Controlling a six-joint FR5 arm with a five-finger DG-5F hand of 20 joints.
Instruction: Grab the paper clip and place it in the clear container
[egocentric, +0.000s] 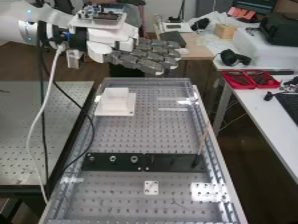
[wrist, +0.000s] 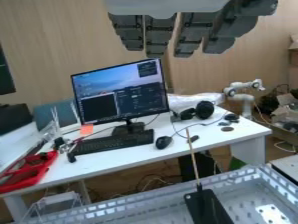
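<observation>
In the high view the hand (egocentric: 148, 56) is above the bench's far end, palm level, its fingers straight and nothing held. The wrist view has the same hand (wrist: 191, 31) with its fingers extended and apart. A see-through container (egocentric: 174, 104) stands on the perforated bench's far right part, beside a white square block; its clear edges (wrist: 58, 200) also appear in the wrist view. Near the bench's near end, a thin dark line (egocentric: 178, 204) lies on the surface; whether it is the paper clip, I cannot tell.
A white block (egocentric: 116, 102) stands at the bench's far left. A black strip (egocentric: 112, 160) with round fittings crosses the middle, a thin wooden stick (egocentric: 203, 139) rising from its right end. Nearer is a small white plate (egocentric: 151, 188). Red trays (egocentric: 251, 80) sit on the side desk.
</observation>
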